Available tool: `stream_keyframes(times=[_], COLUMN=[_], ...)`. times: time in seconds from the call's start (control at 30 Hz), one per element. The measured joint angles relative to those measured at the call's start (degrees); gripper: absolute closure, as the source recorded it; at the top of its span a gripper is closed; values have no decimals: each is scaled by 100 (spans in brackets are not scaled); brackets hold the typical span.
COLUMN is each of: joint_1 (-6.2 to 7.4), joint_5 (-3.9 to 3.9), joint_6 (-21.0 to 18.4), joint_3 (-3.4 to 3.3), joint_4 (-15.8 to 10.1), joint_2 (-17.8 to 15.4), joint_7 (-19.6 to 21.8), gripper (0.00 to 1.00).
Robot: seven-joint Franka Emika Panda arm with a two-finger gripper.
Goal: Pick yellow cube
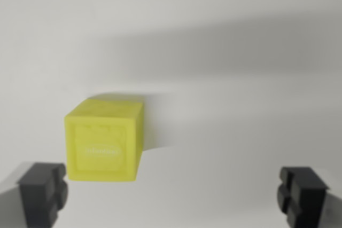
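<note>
The gripper (172,193) is spread wide and holds nothing, its two dark fingers (41,191) at the near corners of the wrist view. The cube (104,140) sits on the white table (240,105) within the span between the fingers (off-centre, nearer the left one). Closing from here would likely clip its edge and push it aside.

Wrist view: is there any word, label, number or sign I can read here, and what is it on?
Nothing can be read.
Yellow cube: a pale raised marking on the face toward the camera, too blurred to read.
White surface: no text.
Pincer: no markings visible on its dark fingertips.
</note>
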Motion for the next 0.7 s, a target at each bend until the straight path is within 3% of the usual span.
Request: stream_keyframes(times=[0.7], joint_1=[278], joint_5=[86], joint_6=[391], joint_3=[0], joint_4=[-68], joint_2=[387], joint_7=[278], gripper=[0])
